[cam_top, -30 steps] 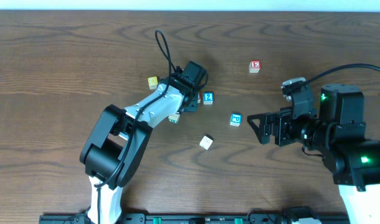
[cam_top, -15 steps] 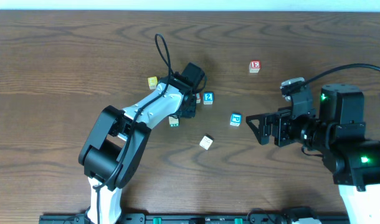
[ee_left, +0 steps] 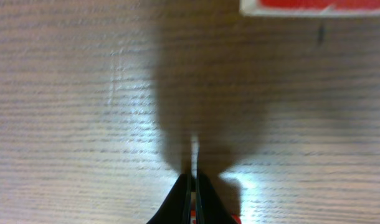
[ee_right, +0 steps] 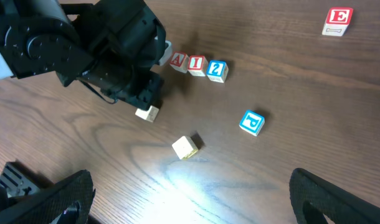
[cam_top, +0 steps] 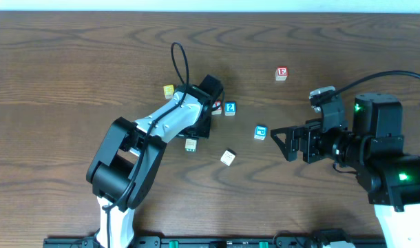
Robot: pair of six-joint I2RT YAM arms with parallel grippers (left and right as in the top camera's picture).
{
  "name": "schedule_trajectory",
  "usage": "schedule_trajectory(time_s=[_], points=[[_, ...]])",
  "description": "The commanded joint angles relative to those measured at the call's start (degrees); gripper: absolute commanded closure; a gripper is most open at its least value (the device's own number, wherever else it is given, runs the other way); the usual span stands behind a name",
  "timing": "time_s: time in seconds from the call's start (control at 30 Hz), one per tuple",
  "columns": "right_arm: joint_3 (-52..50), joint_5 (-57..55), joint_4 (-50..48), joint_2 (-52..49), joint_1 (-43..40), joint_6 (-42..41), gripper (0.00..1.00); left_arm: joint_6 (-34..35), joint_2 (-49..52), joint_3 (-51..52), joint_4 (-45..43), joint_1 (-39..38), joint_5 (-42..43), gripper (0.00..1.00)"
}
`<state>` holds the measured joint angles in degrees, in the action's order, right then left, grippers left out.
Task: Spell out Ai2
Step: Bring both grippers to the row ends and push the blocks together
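Wooden counter [cam_top: 58, 55] from overhead: my left arm reaches in beside the 2 block [cam_top: 230, 108], and my right pincer [cam_top: 282, 142] hangs near a blue block [cam_top: 260, 132]. Left wrist: my left pincer [ee_left: 193, 179] is pressed closed on nothing, above the wood. Right wrist: my fingers [ee_right: 59, 196] are spread wide and empty. The A block [ee_right: 179, 60], I block [ee_right: 196, 63] and 2 block sit in a row.

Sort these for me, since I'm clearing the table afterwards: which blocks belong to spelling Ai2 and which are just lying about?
Belong: A block, I block, 2 block, side by side in a row.
Lying about: E block, lone blue block, tan block, small pale block, yellow block.
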<state>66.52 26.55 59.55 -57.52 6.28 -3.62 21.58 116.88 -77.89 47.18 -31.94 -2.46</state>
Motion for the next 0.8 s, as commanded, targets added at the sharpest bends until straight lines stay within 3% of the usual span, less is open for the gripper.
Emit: schedule_trajectory(time_s=[0.0, 0.2, 0.27, 0.33, 0.37, 0.4, 0.43, 0.47, 0.53, 0.77], points=[[0.17, 0.9, 0.13, 0.13, -0.2, -0.15, 0.01, -0.13, -2.86, 0.9, 0.83, 0.11, -3.28, 0.94], [0.15, 0.48, -1.31, -3.1, -0.22, -0.15, 0.01, 1.16, -8.94, 0.9, -1.2, 2.21, -7.82, 0.9], [0.15, 0.81, -3.58, -6.51, -0.2, -0.17, 0.01, 0.76, -9.44, 0.9, -3.93, 4.85, -5.07, 0.84], [0.15, 1.84, -6.43, -10.75, -0.2, -0.55, 0.09, -1.62, -9.29, 0.9, -7.02, 7.87, 0.61, 0.84], [0.15, 2.6, -8.24, -13.27, -0.2, -1.05, 0.24, -2.93, -9.14, 0.9, -8.5, 9.33, 3.06, 0.84], [0.15, 3.15, -10.1, -15.82, -0.2, -2.1, 0.59, -3.85, -9.05, 0.9, -9.79, 10.56, 5.14, 0.84], [0.15, 3.34, -11.58, -18.05, -0.17, -3.32, 0.83, -4.63, -8.98, 0.9, -10.75, 11.43, 6.64, 0.85], [0.15, 3.32, -13.49, -21.09, 0.0, -5.35, 0.99, -5.44, -8.9, 0.9, -11.74, 12.24, 7.98, 0.87], [0.15, 3.76, -16.68, -26.27, 0.52, -7.67, 0.99, -6.38, -8.72, 0.9, -12.61, 12.85, 8.5, 0.94], [0.15, 5.2, -25.99, -39.98, 4.11, -12.87, 0.98, -7.98, -5.73, 0.9, -14.78, 12.76, 11.74, 0.94]])
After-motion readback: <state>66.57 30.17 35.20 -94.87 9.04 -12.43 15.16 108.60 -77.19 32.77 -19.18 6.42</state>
